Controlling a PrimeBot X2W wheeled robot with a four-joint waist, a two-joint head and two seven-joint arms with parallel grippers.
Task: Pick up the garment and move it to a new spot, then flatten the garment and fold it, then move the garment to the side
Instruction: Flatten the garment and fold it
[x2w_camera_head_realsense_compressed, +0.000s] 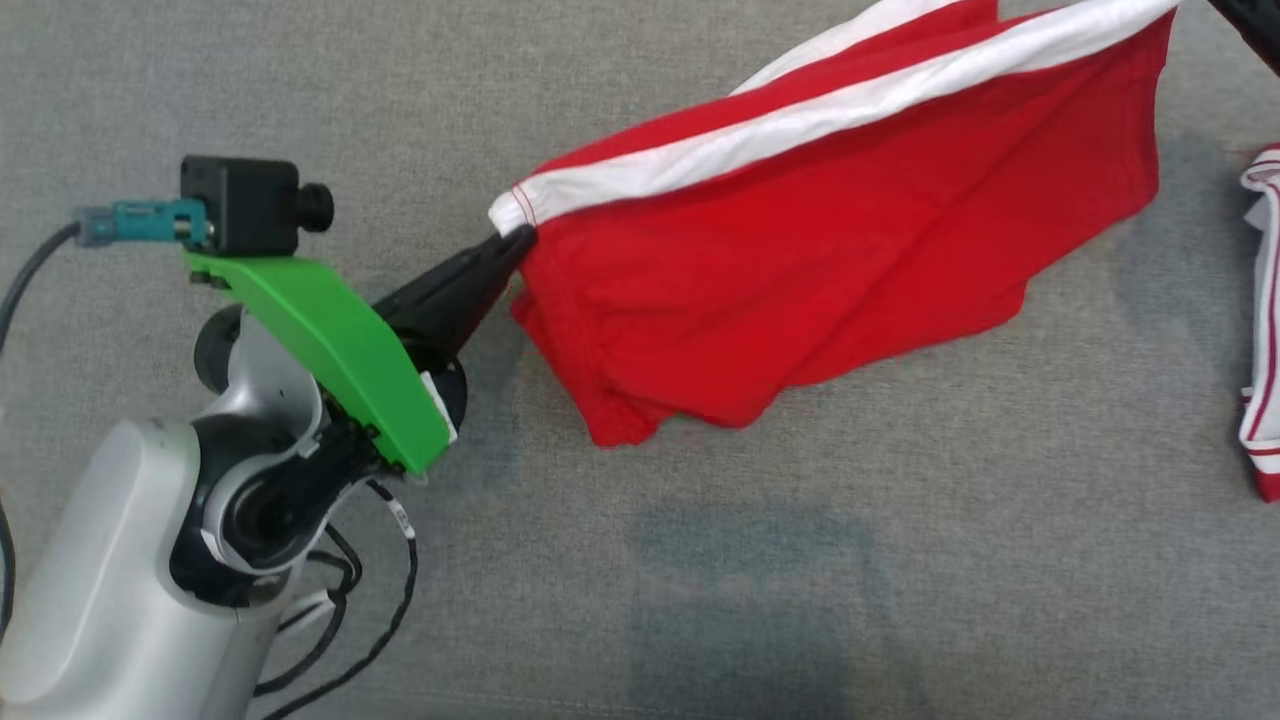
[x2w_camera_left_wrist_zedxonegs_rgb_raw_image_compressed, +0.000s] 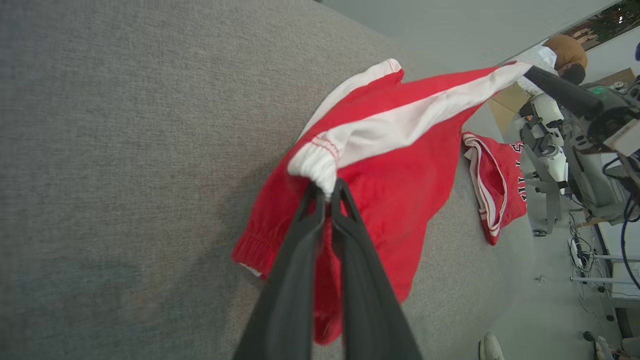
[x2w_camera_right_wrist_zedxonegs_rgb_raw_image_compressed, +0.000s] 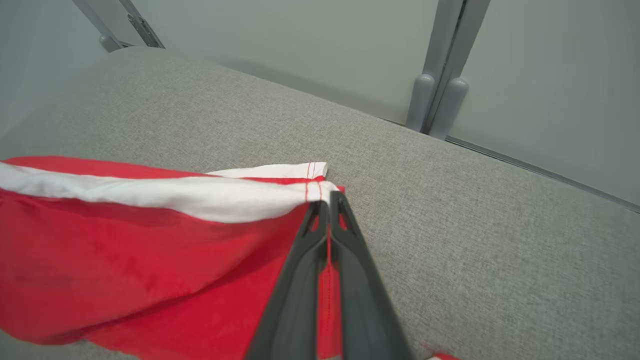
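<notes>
The left gripper (x2w_camera_head_realsense_compressed: 512, 242) clamps the white-banded corner of the red garment (x2w_camera_head_realsense_compressed: 850, 250), which is stretched in the air above the grey cloth surface (x2w_camera_head_realsense_compressed: 900, 560) to the right gripper (x2w_camera_right_wrist_zedxonegs_rgb_raw_image_compressed: 327, 197), pinching its other corner. Bare surface lies all around it. A second garment (x2w_camera_left_wrist_zedxonegs_rgb_raw_image_compressed: 492, 185) lies by the right edge, its lettering unreadable. A pale wall (x2w_camera_right_wrist_zedxonegs_rgb_raw_image_compressed: 300, 50) stands beyond.

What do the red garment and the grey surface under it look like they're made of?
Red garment: thin, matte knit cloth, perhaps cotton or polyester; it hangs in soft folds with stitched hems. Grey surface: coarse woven upholstery-type fabric, matte, its weave grain plainly visible; likely padded, judging by its rounded edge.
</notes>
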